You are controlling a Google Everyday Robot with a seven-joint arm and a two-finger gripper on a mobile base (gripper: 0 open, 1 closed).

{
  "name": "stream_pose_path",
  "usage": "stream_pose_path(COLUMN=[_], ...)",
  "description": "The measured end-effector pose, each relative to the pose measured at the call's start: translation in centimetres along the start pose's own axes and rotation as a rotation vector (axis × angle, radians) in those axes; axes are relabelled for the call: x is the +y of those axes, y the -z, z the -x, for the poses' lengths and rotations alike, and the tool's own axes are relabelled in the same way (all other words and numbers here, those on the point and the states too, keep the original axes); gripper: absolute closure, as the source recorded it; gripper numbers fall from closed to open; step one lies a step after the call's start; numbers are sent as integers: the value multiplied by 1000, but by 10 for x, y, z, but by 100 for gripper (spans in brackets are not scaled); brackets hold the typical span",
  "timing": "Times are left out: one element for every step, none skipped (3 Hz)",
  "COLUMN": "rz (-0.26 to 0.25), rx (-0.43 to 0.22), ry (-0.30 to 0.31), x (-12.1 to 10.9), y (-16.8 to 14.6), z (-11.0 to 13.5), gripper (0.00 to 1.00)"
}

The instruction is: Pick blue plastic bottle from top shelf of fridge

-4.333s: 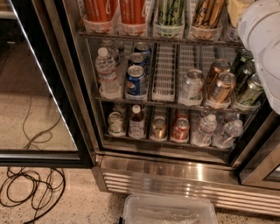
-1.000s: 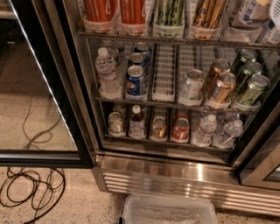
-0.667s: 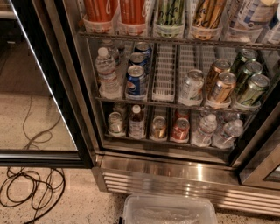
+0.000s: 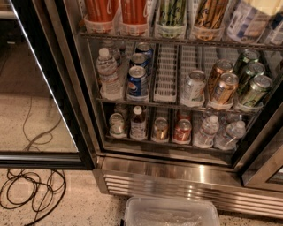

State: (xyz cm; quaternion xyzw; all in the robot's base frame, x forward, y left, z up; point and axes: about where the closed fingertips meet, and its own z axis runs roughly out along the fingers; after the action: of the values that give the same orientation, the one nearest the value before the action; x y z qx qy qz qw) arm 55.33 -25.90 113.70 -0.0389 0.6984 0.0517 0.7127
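The fridge (image 4: 177,176) stands open, with steel frame and louvred base. Its top shelf (image 4: 177,40) runs along the top edge of the view, with white lane trays holding tall cans. The blue plastic bottle (image 4: 246,21) is held in my gripper at the right end of that shelf, leaning a little; only its pale blue-and-white label part shows, and its cap is cut off by the top edge. A pale part of my arm and gripper (image 4: 269,4) shows in the top right corner, right above and beside the bottle. The rest of the gripper is out of view.
Tall orange cans (image 4: 101,11), a green one (image 4: 171,13) and a gold one (image 4: 210,13) share the top shelf. Lower racks hold Pepsi cans (image 4: 137,81), water bottles (image 4: 108,73) and soda cans (image 4: 223,88). The black-framed glass door (image 4: 40,88) stands open at left. Cables (image 4: 31,190) and a clear bin (image 4: 170,214) lie on the floor.
The large white arm that covered the top right 4.3 s ago has moved up out of view, uncovering the bottle and cans. Since then my gripper has closed.
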Motion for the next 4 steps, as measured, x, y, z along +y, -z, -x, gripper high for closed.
stream_pose_path(rz=[53, 49, 52, 52], rx=[105, 192, 231, 231], ry=[55, 147, 181, 181], x=[-7, -29, -42, -41], y=[22, 49, 67, 67], z=[-36, -77, -100, -100], gripper=[100, 100, 100, 100])
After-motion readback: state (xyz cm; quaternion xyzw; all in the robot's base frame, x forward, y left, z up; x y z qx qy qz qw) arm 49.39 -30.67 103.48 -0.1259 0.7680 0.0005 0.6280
